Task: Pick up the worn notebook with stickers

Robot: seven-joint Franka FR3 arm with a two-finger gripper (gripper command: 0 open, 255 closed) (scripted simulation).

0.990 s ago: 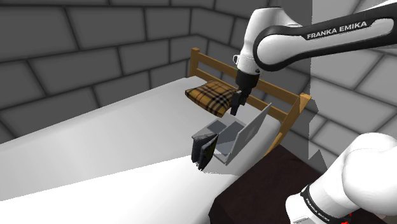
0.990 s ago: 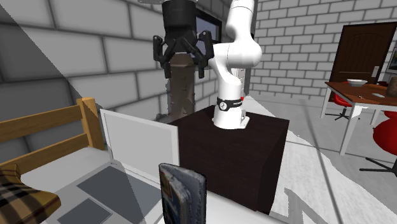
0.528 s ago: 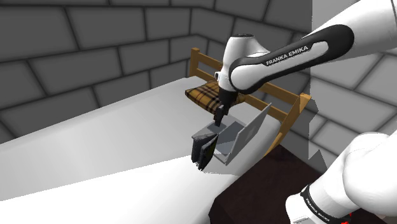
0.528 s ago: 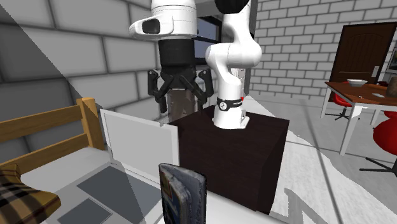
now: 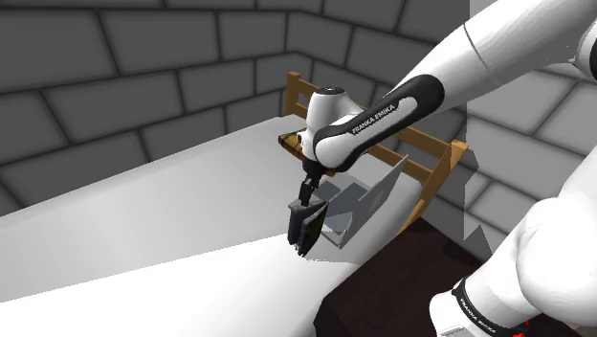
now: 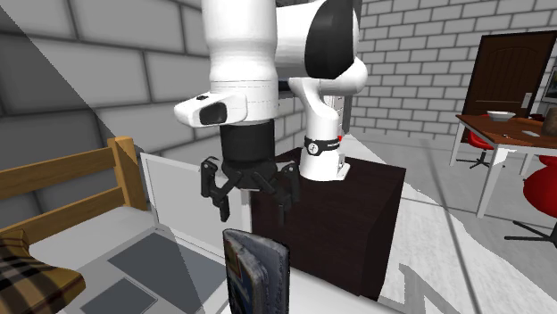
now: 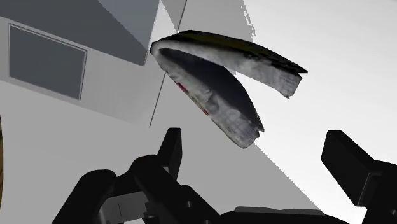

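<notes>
While you scan the second exterior view from its left, nothing has budged: the plaid pillow (image 6: pixel 31 272), the wooden bed frame (image 6: pixel 62 178) and the open laptop (image 6: pixel 192 201) lie just as they did a second ago. Now the change. The gripper (image 6: pixel 253 207) has come down from high above the laptop's lid and hangs just over the notebook (image 6: pixel 256 272), its fingers as wide apart as before and holding nothing.

The notebook hasn't stirred either. It stands on end at the edge of the mattress (image 5: pixel 172 206) nearest the dark stand (image 6: pixel 357 214), just beside the laptop.

Over in the wrist view you're looking down on its top edge, with the covers splayed into a narrow V. The book sits roughly in line with the gap between the fingers (image 7: pixel 170 146), and neither one touches it.

So your approach looks nearly done and the grasp not yet begun. I'd say a short drop remains before you close. Mind those fanned covers: catch one alone and the upright book could tip onto the mattress.
</notes>
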